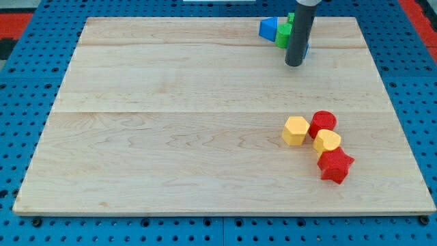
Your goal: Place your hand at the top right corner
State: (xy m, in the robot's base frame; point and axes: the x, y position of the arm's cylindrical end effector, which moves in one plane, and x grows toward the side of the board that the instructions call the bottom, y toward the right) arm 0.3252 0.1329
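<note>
My tip (pixel 294 64) on the far right tabletop (pixel 171 137), rod upright, beside the green block (pixel 283 35) and blue block (pixel 268 28), no pincer in view.

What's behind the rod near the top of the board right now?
Behind the rod, whose end, my tip, rests on the board, sit a blue block and a green block. The rod covers parts of both, so shapes are unclear.

rod (pixel 301 31): top cut off by the view's upper edge
green block (pixel 283 34): shape unclear, partly hidden behind the rod
blue block (pixel 269 28): left side hidden
</note>
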